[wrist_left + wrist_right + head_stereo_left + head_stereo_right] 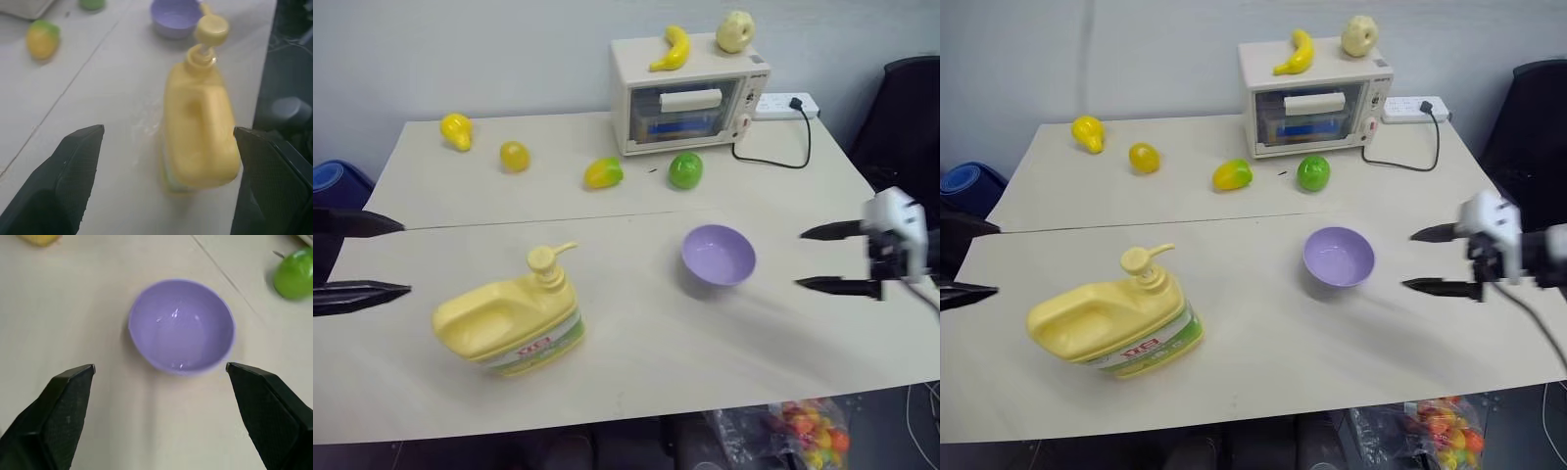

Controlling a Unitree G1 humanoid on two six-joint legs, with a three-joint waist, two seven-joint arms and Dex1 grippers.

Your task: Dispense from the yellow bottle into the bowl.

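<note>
Bottle: the yellow bottle (514, 326) is seen squat, handled, pump-topped, standing left of the bowl (718, 255).
Label: white-green, red lettering unreadable.
Left gripper (362, 257): spread wide, nothing held.
Right gripper (824, 258): spread wide, nothing held.

Yellow bottle (514, 325): squat pale-yellow jug, handle, pump top, white-green label, upright on bench, pump spout toward 2 o'clock. Bowl (718, 257): small lavender, upright, looks empty, at bottle's 2 o'clock, apart.
</note>
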